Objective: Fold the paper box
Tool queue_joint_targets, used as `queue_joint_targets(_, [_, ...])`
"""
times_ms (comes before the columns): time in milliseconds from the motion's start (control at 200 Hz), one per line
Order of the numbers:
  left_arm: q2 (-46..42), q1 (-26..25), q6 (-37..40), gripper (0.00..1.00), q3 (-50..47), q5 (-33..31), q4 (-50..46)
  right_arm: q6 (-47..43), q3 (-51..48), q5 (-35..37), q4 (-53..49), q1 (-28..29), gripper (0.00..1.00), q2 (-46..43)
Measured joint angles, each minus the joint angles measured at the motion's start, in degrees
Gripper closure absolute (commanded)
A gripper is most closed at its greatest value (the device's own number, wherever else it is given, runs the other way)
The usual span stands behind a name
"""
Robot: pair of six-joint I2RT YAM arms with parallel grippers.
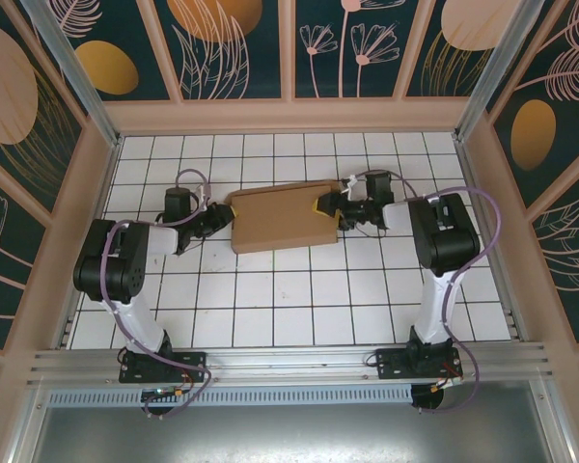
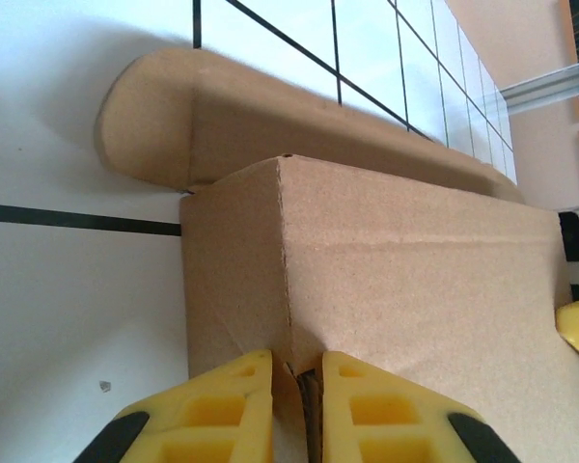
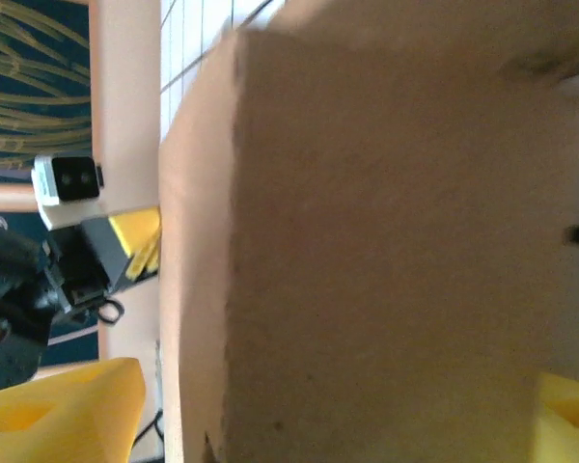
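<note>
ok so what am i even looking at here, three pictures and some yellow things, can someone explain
This is a robot with two arms bolted to the near edge of a white tiled table. The overhead picture looks down from behind them. The other two come from cameras on each wrist, so the yellow shapes are each arm's own fingers. Between the arms lies a brown cardboard paper box, mostly folded into shape, with upright sides. The left gripper has its fingers pinched nearly shut on a cardboard edge at the box's left end. The right gripper sits at the box's right end, its fingers spread either side of the cardboard; whether it is gripping is unclear.
</note>
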Motion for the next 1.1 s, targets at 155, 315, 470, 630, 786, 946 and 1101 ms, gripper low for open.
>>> queue_joint_targets(155, [-2.3,0.3,0.4,0.58,0.0,-1.6,-3.6,3.0,-3.8,-2.3,7.3,0.3,0.66,-0.8])
queue_joint_targets(315, [-12.4,0.2,1.8,0.45,0.0,-7.5,-15.4,-0.4,-8.0,1.6,7.4,0.5,0.77,-8.2])
queue_joint_targets(470, [-25.7,0.2,1.7,0.4,2.2,-13.1,-22.6,-7.8,-20.1,7.1,23.0,1.4,0.82,-20.2])
queue_joint_targets(630, [-35.1,0.2,1.4,0.35,3.3,-16.4,-27.3,-18.6,-31.9,7.3,42.2,5.4,0.85,-23.0])
queue_joint_targets(786, [-40.1,0.2,2.2,0.34,0.8,-20.7,-30.7,-29.5,-37.3,6.5,53.0,6.9,0.8,-22.3])
queue_joint_targets(946, [-40.5,0.2,2.8,0.34,-2.9,-22.6,-31.8,-38.6,-39.8,8.2,58.5,9.9,0.68,-22.3])
queue_joint_targets(1101, [-40.5,0.3,2.8,0.34,-3.2,-22.8,-29.9,-42.3,-40.4,9.1,60.0,10.5,0.66,-21.9])
